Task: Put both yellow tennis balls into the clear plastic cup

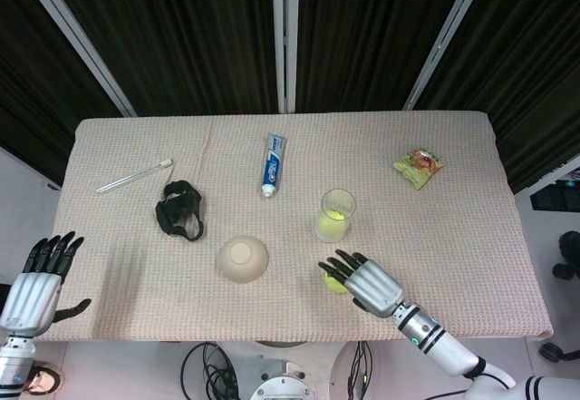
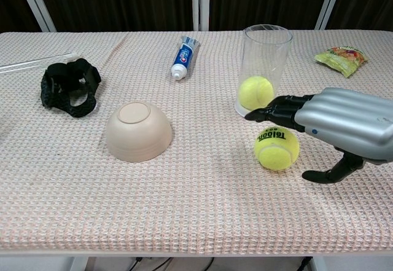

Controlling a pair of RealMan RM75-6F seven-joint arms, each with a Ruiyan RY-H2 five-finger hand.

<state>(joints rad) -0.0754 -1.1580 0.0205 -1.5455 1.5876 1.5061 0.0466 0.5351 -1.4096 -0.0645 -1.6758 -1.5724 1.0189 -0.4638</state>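
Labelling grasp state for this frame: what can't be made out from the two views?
- Contact: the right hand hovers over the loose yellow tennis ball; neither view settles whether its fingers touch it.
- Head view: that ball is mostly covered by the right hand.
- Left hand: head view only, at the frame's corner, absent from the chest view.
- Print on the blue and white toothpaste tube: too small.

cup [image 2: 265, 62]: clear glossy plastic | ball [image 2: 276, 149]: fuzzy felt | tablecloth [image 2: 202, 197]: waffle-weave cloth
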